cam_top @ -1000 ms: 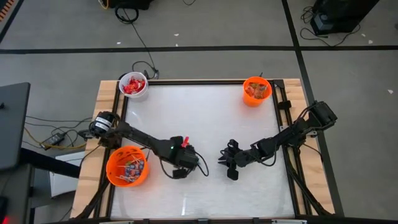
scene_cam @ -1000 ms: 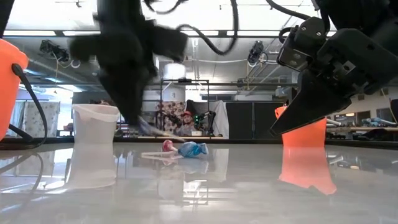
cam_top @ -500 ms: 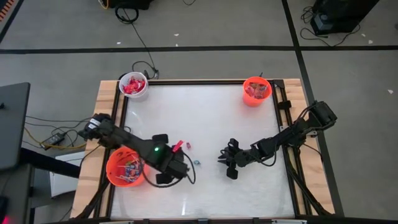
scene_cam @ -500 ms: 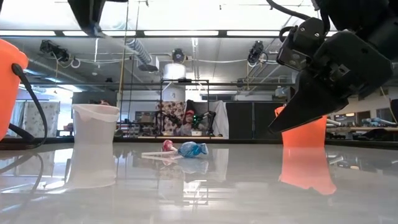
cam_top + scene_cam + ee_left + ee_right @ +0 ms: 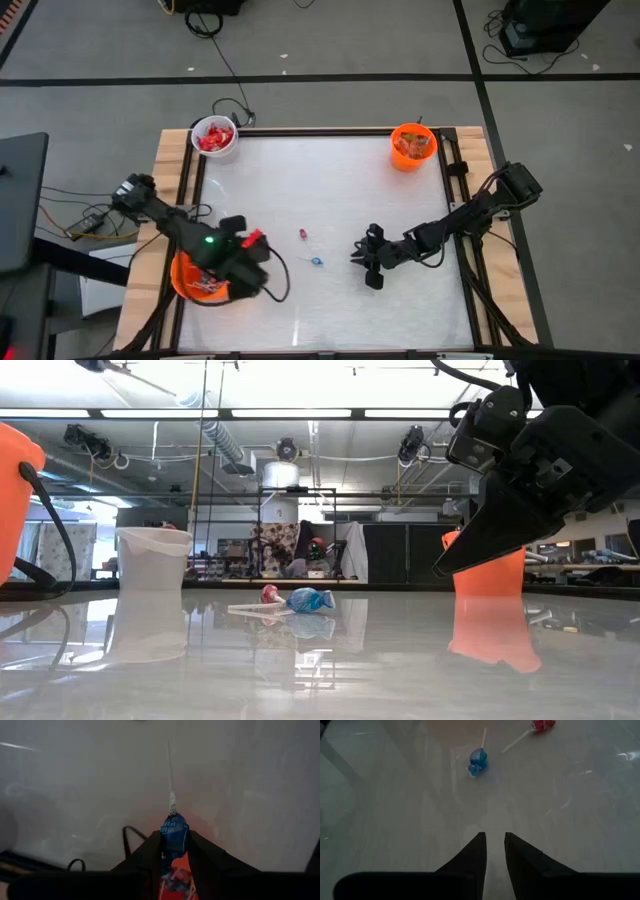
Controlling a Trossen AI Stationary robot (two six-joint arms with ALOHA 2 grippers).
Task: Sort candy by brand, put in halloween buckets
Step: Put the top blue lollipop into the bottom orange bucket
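Glossy white table (image 5: 340, 180), wooden edge (image 5: 165, 190), shiny orange plastic bucket (image 5: 490, 572)
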